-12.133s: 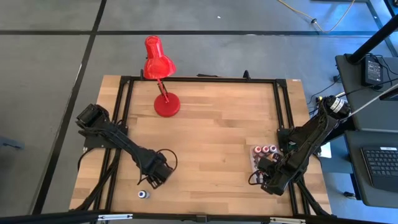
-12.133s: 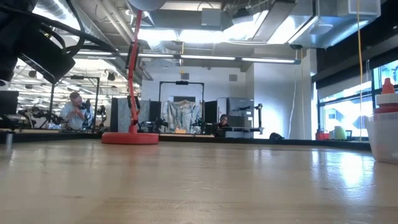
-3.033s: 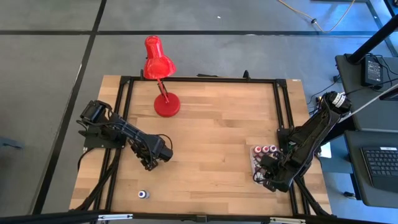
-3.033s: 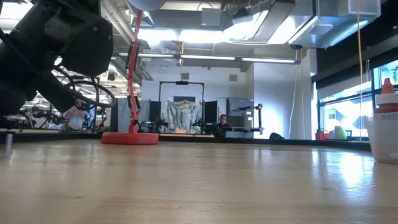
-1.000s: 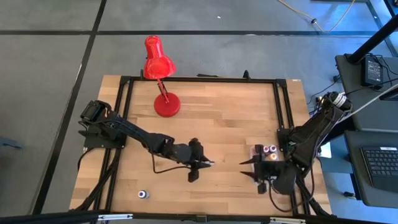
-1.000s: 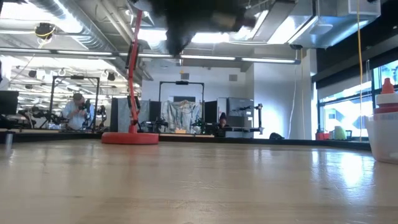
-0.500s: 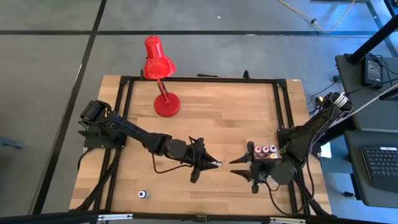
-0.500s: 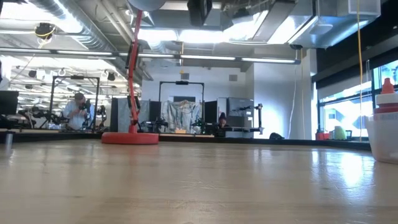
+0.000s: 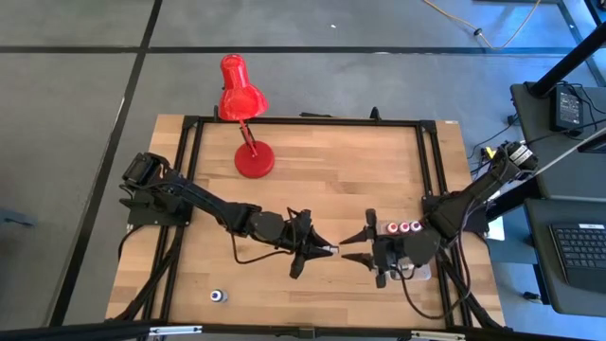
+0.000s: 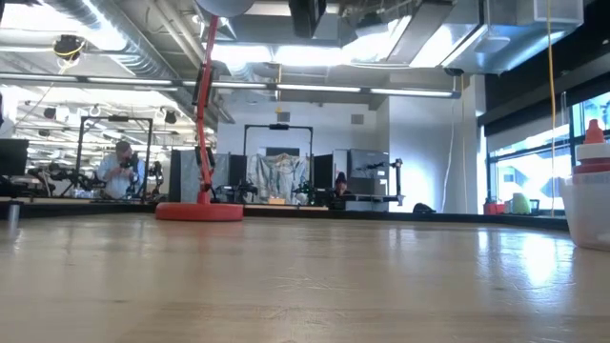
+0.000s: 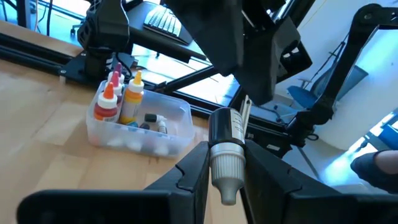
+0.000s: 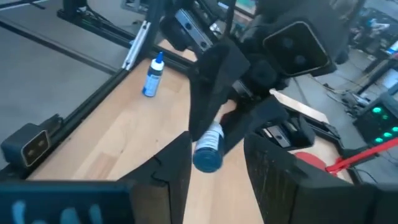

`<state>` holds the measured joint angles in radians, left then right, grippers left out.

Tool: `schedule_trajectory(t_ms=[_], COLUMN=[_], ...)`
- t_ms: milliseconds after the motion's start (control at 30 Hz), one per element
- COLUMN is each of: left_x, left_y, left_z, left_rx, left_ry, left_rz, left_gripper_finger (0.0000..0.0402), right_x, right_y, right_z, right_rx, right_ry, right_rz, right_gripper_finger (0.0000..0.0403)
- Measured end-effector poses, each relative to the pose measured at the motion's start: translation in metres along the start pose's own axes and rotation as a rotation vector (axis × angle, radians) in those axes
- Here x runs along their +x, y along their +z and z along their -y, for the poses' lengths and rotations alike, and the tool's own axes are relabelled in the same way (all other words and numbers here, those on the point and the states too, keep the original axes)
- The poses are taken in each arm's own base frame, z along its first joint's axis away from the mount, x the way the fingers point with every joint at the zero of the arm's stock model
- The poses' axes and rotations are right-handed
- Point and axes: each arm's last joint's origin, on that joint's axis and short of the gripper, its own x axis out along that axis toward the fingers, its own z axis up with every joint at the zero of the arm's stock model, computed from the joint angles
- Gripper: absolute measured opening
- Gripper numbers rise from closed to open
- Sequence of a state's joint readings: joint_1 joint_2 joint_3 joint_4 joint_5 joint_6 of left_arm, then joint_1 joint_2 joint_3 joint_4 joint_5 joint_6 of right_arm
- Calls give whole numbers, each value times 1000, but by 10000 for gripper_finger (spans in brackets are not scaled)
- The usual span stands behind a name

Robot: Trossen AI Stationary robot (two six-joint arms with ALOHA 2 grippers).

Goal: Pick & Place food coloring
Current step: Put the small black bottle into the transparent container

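We see 1 food coloring bottle (image 11: 225, 149) clamped between the fingers of the left gripper (image 9: 327, 251), held in the air over the middle of the table (image 9: 331, 180), a little toward its near edge. In the left wrist view the bottle's long axis runs along the fingers, its pale cap pointing back toward that wrist and its dark body pointing outward at the other arm. The right gripper (image 9: 352, 247) faces it head-on from the right edge's side, fingers spread and holding nothing; in the right wrist view the dark end of the bottle sits just in front of the gap between those 2 fingers. We judge the coming move to be a handover: the right gripper is the nearer free one, and it needs to slide along that axis over the exposed body before closing. The clear tub (image 9: 420, 272) with upright bottles stands near the right edge. 1 more bottle (image 9: 218, 296) lies near the near-left corner.
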<state>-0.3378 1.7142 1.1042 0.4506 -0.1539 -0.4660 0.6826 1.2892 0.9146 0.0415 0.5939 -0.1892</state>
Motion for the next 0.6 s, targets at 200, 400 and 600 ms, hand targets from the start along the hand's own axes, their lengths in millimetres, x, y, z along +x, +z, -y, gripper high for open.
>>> schedule_trajectory(t_ms=[200, 400, 600], left_x=[0, 0, 0], left_y=[0, 1, 5], left_z=[0, 1, 3], left_rx=[0, -4, -26], left_ry=[-1, -7, -26], left_rz=[0, 11, 48], left_gripper_finger=[85, 86, 86], right_x=[3, 4, 3], right_y=[-1, -1, -1], right_z=[3, 0, -3], right_rx=[12, -65, -79], right_ry=[75, 225, 349], right_rz=[9, 36, 67], right_gripper_finger=[182, 235, 249])
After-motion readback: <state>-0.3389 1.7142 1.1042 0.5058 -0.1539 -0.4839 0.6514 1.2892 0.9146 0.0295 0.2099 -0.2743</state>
